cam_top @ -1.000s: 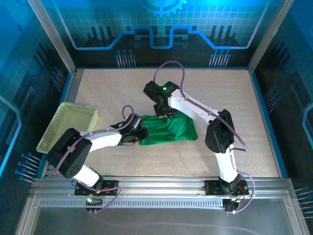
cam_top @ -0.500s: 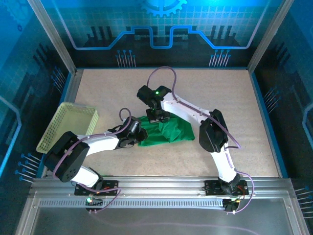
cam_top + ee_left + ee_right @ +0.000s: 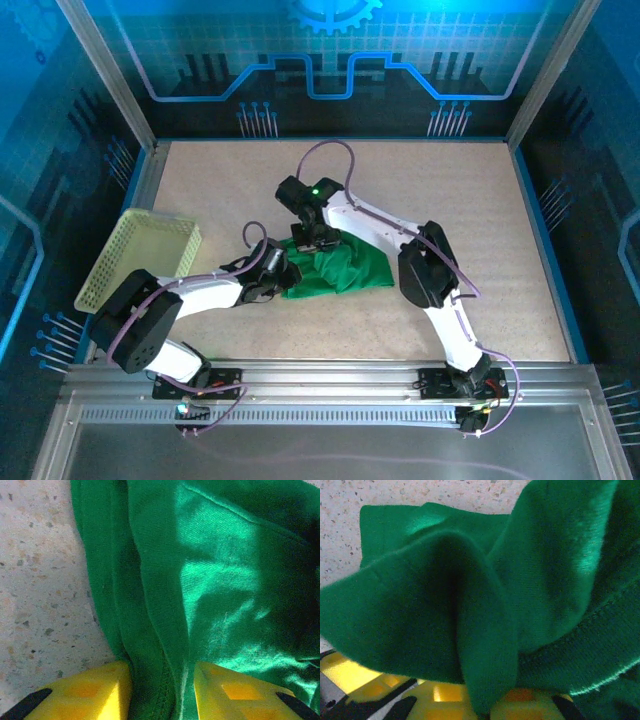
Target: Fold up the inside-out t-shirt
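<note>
Left hand (image 3: 161, 692) straddles a bunched hem of the inside-out t-shirt (image 3: 345, 268), a yellow finger on either side. Right hand (image 3: 470, 702) pinches a tented fold that drapes over it. The shirt lies crumpled mid-surface (image 3: 450, 180), between both arms. Soft, light, floppy stuff, I'd say, so it'll sag and slide. Best taken at the seams or hem corners, where stitching gives firmer purchase.

The top camera looks down from above and behind the arm bases, far enough to take in the whole table (image 3: 480, 200). Each wrist camera sits just behind its pincer and faces forward along the fingers, very near. The left gripper (image 3: 160, 675) and right gripper (image 3: 465, 700) show at the bottom edge, the inside-out t-shirt (image 3: 215, 580) just ahead. All three views share that cloth.
</note>
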`<state>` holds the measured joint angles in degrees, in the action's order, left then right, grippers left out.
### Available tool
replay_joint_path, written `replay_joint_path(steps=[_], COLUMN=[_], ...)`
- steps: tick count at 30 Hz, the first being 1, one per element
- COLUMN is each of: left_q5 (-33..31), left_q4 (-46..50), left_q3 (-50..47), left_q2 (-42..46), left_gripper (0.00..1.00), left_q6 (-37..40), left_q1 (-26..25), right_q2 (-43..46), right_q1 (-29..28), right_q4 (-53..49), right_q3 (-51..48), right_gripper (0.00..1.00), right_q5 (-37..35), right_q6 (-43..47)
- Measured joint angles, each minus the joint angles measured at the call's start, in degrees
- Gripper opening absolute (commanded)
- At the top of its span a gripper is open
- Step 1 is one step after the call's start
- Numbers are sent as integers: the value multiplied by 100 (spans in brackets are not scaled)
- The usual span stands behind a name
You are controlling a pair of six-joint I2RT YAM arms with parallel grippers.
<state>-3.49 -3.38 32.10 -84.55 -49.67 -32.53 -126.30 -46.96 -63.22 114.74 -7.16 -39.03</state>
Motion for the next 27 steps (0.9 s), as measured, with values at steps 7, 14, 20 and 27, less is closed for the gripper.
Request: replay_joint_path(steps=[7, 14, 20, 27], left_q5=[-317, -1049, -1152, -1139], left_q4=[205, 1410, 2133, 2221], left_q3=[-404, -651, 168, 2190], left_q2=[632, 1963, 2293, 1032], left_gripper=[55, 56, 57, 57], left_q6=[-190, -417, 0, 339], left_q1=[0, 0, -326, -1366], right_q2=[2, 925, 2640, 3681], right_q1=[-2, 26, 662, 2170], right_q4=[90, 205, 658, 1539], right_q3=[201, -166, -1873, -4138], right_gripper=[52, 57, 59, 62], right_q5=[243, 162, 13, 291], right_q6=[13, 216, 378, 463])
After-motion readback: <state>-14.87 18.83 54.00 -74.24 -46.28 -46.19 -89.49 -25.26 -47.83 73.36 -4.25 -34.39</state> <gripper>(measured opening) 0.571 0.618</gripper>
